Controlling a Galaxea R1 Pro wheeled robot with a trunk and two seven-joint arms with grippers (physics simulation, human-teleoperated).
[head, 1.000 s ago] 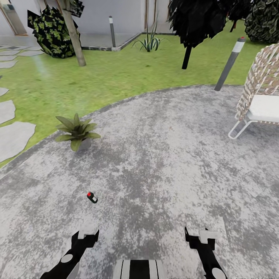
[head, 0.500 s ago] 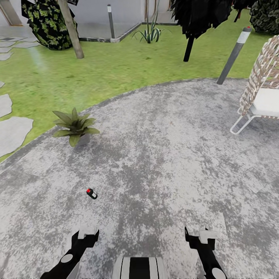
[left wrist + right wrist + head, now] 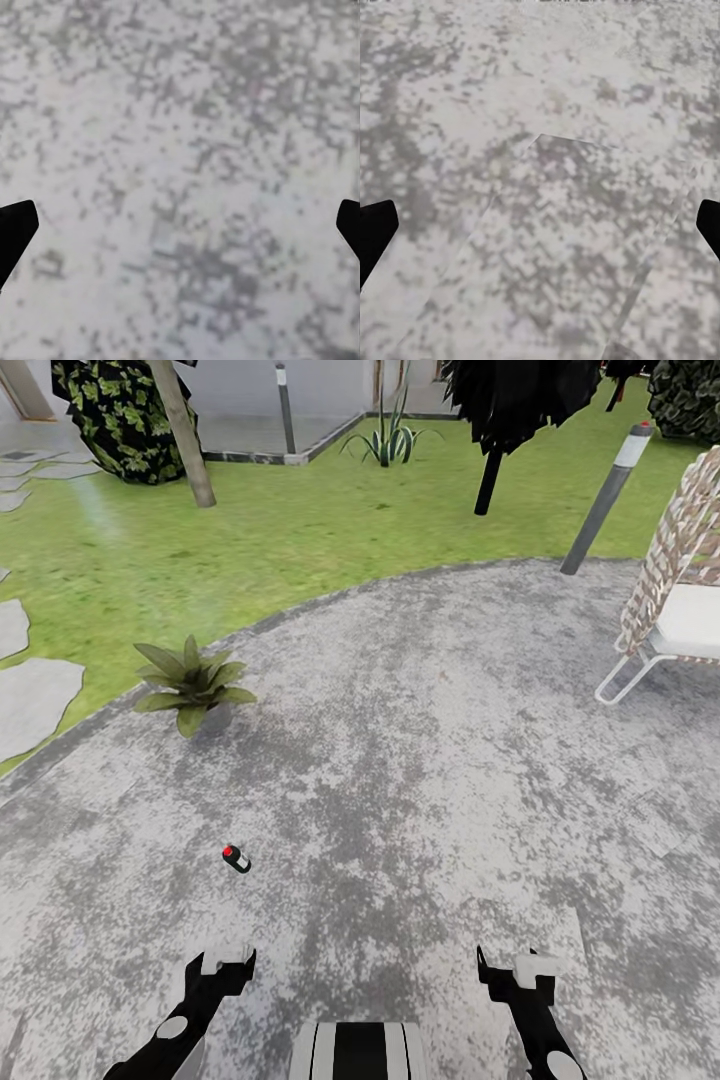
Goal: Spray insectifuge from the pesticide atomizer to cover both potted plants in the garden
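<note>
Atomizer [image 3: 236,858] on patio, just ahead of left gripper [image 3: 222,967].

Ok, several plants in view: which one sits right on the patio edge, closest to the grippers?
The low rosette potted plant, at the stone patio rim beyond the atomizer. The spiky plant and speckled bush stand far across the lawn.

Mottled grey patio [image 3: 430,760]; lawn [image 3: 300,540]; woven chair [image 3: 670,590]; perhaps a wall beyond.
</note>
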